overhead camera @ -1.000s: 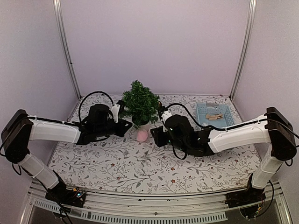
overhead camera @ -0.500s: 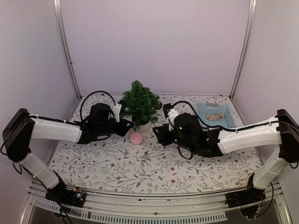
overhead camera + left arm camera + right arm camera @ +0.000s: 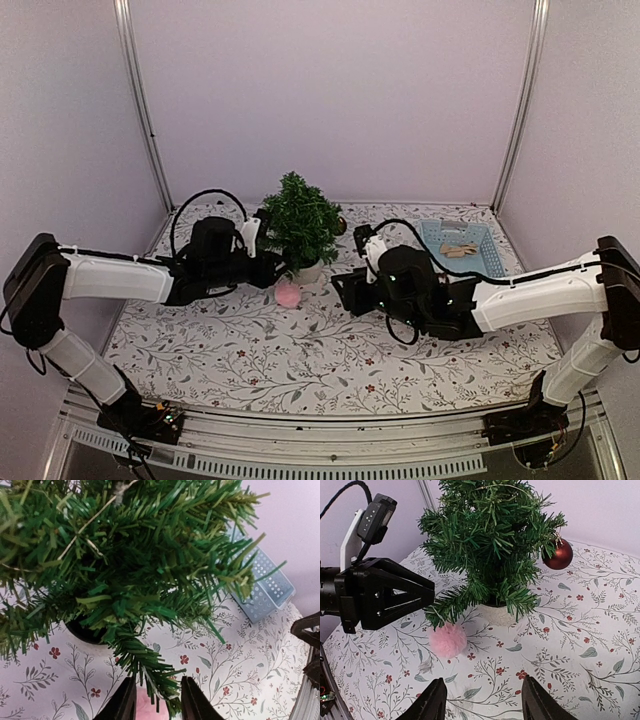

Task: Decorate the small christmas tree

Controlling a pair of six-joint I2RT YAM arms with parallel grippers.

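The small christmas tree [image 3: 300,220] stands in its white pot [image 3: 308,270] at the back middle of the table. A red bauble [image 3: 558,555] hangs on its right side. A pink pompom [image 3: 288,293] hangs by a thin string from a low branch tip [image 3: 438,616], just above the tablecloth. My left gripper [image 3: 272,268] is open, its jaws either side of that branch tip [image 3: 165,685], the pompom [image 3: 148,709] just below. My right gripper [image 3: 345,290] is open and empty, right of the pompom [image 3: 448,640] and apart from it.
A light blue perforated basket [image 3: 460,246] with small wooden pieces stands at the back right. It also shows in the left wrist view [image 3: 265,587]. The table has a floral cloth. Purple walls and metal posts close in the back and sides.
My right gripper has drawn back to the right, away from the pompom. The pompom has swung a little to the left under the branch. My left gripper has barely moved.
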